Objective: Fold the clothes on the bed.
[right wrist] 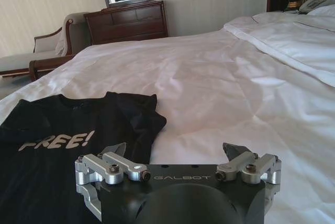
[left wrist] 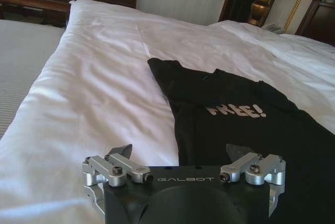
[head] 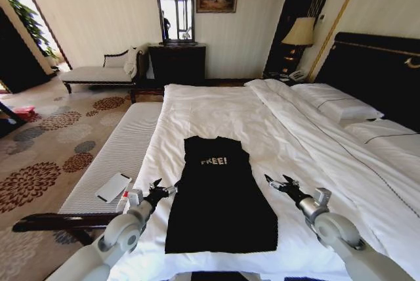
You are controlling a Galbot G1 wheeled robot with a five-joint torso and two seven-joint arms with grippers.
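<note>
Two robot arms reached forward, grippers spread.
The left gripper (head: 162,188) sat at about seven o'clock in the head view, the right gripper (head: 279,183) at five o'clock; both pointed forward with fingers parted, holding nothing.

White bed (head: 216,107), black T-shirt (head: 220,195) flat on duvet (head: 262,130)

The black T-shirt (left wrist: 251,130) runs off frame beyond the left gripper's (left wrist: 180,153) jaws (its hem is unseen there).
</note>
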